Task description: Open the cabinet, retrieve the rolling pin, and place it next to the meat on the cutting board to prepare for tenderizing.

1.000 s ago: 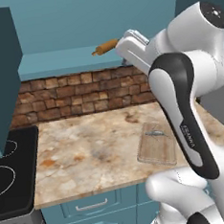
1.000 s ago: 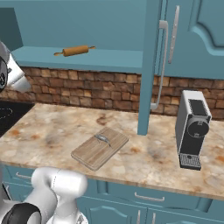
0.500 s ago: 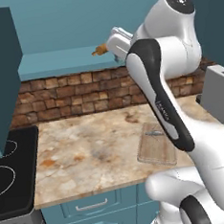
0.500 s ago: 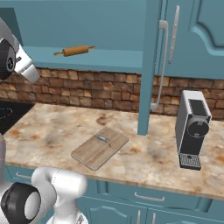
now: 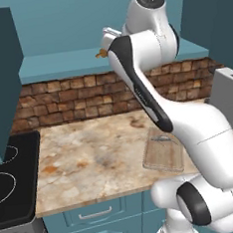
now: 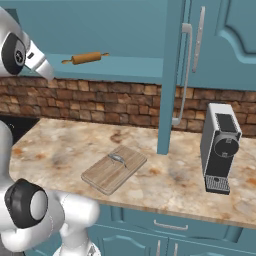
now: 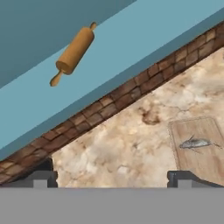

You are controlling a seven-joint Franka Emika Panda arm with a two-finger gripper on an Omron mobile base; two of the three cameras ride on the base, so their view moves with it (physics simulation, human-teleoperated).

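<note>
Gripper (image 7: 112, 177) wide, empty; best aligned across slim tan wooden rolling pin (image 7: 74, 53) on teal cabinet shelf (image 7: 144, 48), closing mid-barrel.

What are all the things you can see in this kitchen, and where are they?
rolling pin: one, tan wood, lying on the open cabinet's shelf.
cabinet: one, teal-blue, on the wall, door swung open.
cutting board: one, light-brown wood, flat on the counter.
meat: one, small grey sliver, on the cutting board.
coffee machine: one, grey and black, on the counter at the right.
stove: one, black, left of the counter.
brick wall: brown, behind the counter.
drawers: teal, under the counter.
claw: one, dark tips, open, holding nothing, aimed toward the shelf.
</note>
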